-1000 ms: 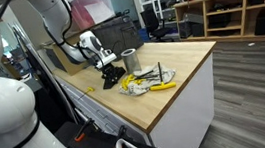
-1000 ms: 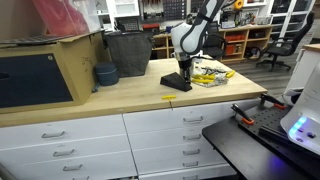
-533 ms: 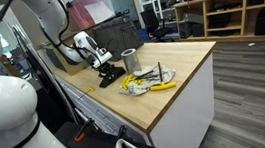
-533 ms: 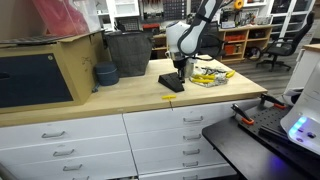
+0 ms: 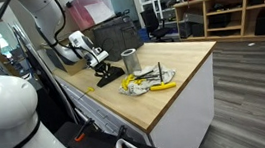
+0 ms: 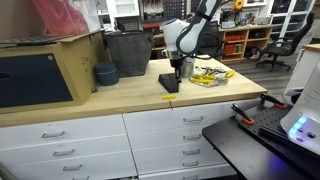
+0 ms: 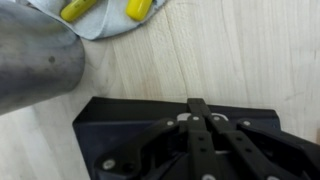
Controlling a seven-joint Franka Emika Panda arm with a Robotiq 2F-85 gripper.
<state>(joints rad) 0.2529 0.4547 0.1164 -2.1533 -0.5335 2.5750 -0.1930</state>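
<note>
Lost most of the metal cup [image 7: 35, 55] past the left edge of the wrist view. Caught only the ends of two yellow handles [image 7: 80, 8] at the top edge, the rest cut away. Could not see the lower part of the black block [image 7: 120, 125], covered by the gripper [image 7: 198, 104]. Could not judge contact between the closed fingertips and the block from any view. Found the tools [image 5: 149, 79] in an exterior view too small to name.
</note>
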